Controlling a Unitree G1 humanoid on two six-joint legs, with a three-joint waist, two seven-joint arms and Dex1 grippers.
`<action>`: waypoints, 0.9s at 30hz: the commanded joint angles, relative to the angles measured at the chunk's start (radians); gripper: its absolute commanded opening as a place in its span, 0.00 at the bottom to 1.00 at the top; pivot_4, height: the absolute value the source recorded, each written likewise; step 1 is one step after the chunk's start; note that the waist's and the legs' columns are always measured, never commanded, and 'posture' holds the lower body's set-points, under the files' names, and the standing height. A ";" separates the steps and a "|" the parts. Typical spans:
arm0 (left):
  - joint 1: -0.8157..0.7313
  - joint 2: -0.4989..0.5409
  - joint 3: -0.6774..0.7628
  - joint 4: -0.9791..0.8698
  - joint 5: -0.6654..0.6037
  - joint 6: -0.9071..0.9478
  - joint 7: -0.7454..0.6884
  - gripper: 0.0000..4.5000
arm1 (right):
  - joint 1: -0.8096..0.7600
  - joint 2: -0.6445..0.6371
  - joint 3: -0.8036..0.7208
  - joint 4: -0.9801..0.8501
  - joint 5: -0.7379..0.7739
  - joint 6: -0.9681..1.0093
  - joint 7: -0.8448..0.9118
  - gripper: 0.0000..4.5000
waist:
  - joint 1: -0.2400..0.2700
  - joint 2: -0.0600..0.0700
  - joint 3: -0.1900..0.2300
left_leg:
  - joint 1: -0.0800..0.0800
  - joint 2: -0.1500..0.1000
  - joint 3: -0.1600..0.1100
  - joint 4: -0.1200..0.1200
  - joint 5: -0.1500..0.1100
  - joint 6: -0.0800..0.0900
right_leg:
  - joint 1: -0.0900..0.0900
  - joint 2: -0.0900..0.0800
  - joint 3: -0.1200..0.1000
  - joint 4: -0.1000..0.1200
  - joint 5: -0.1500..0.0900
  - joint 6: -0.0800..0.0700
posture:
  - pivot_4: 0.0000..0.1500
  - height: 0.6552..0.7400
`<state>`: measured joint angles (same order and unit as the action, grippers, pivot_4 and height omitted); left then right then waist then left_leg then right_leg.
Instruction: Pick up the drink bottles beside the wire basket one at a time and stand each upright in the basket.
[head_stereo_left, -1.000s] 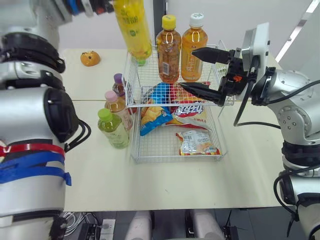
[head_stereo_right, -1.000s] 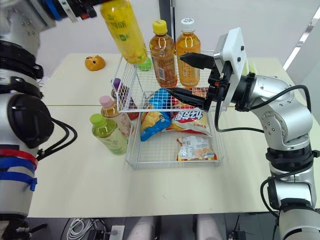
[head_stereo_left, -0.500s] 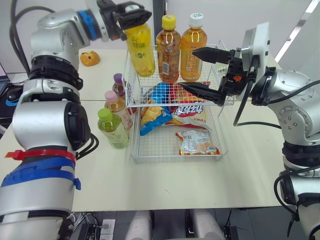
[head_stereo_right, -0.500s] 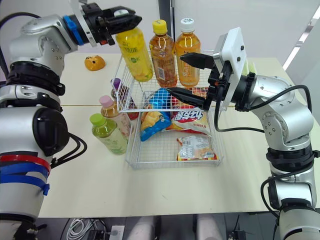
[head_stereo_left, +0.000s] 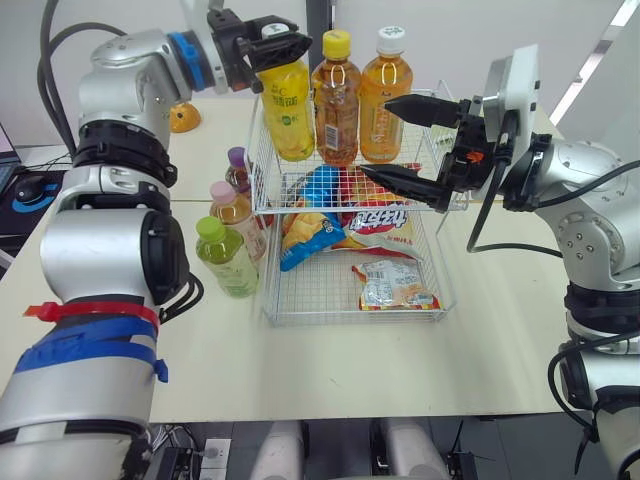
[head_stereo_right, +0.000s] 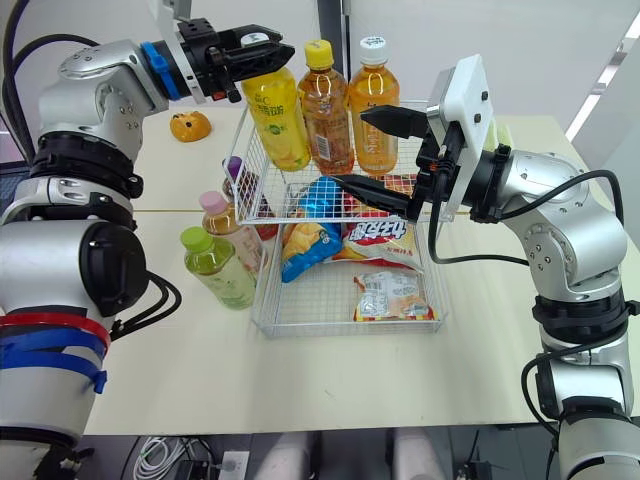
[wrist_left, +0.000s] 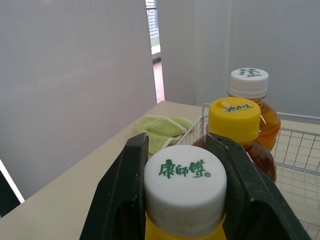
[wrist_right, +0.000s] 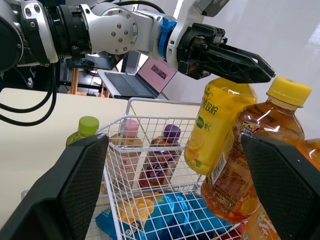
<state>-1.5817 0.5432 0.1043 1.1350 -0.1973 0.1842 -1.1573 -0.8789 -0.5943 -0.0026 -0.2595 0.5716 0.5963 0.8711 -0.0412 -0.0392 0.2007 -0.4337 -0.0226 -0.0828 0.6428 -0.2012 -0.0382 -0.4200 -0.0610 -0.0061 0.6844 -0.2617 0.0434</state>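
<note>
A: Head views, item one?
B: Left gripper (head_stereo_left: 275, 35), clamped on the neck of the yellow drink bottle (head_stereo_left: 288, 110). A second ago that bottle hung high and tilted above the wire basket (head_stereo_left: 318, 288). It is now lowered into the upper tier's back left corner, near upright, just beside the yellow-capped tea bottle (head_stereo_left: 337, 100) and the white-capped tea bottle (head_stereo_left: 385, 95).
A: Item two?
B: Right gripper (head_stereo_left: 375, 138), spread wide, holding nothing, at the basket's right side; unchanged. The green-capped bottle (head_stereo_left: 225, 258), pink-capped bottle (head_stereo_left: 232, 210) and purple-capped bottle (head_stereo_left: 237, 168) stand outside the left wall, unmoved.
A: Left wrist view?
B: Its black fingers (wrist_left: 125, 200) press both sides of the white cap (wrist_left: 185, 187); a green cloth (wrist_left: 160, 131) lies beyond.
A: Right wrist view?
B: Its own fingers (wrist_right: 80, 192) are far apart and empty; the yellow drink bottle leans slightly inside the wire.
</note>
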 joint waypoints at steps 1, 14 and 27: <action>-0.026 -0.004 0.021 -0.045 -0.013 -0.015 0.002 0.31 | -0.008 -0.014 -0.025 -0.034 0.007 -0.004 -0.005 1.00 | 0.000 0.000 0.000 | 0.000 0.000 0.000 0.000 0.000 0.000 | 0.000 0.000 0.000 0.000 0.000 0.000 | 1.00 1.00; -0.014 0.003 0.008 -0.071 -0.005 -0.005 -0.027 0.87 | -0.004 -0.012 -0.025 -0.038 0.009 -0.002 -0.008 1.00 | 0.000 0.000 0.000 | 0.000 0.000 0.000 0.000 0.000 0.000 | 0.000 0.000 0.000 0.001 0.000 0.000 | 1.00 1.00; -0.002 0.104 0.042 -0.207 -0.039 0.125 -0.054 0.99 | -0.016 -0.004 -0.016 -0.015 0.005 -0.016 0.010 1.00 | -0.002 0.000 0.000 | 0.000 0.000 0.000 0.001 0.000 0.000 | 0.000 0.000 0.000 0.002 0.000 0.000 | 1.00 1.00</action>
<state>-1.5689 0.6078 0.1090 0.9830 -0.2043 0.2836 -1.2130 -0.8777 -0.5939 -0.0022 -0.2585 0.5716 0.5971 0.8740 -0.0436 -0.0392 0.2007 -0.4336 -0.0225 -0.0828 0.6436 -0.2012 -0.0382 -0.4203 -0.0609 -0.0058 0.6865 -0.2617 0.0434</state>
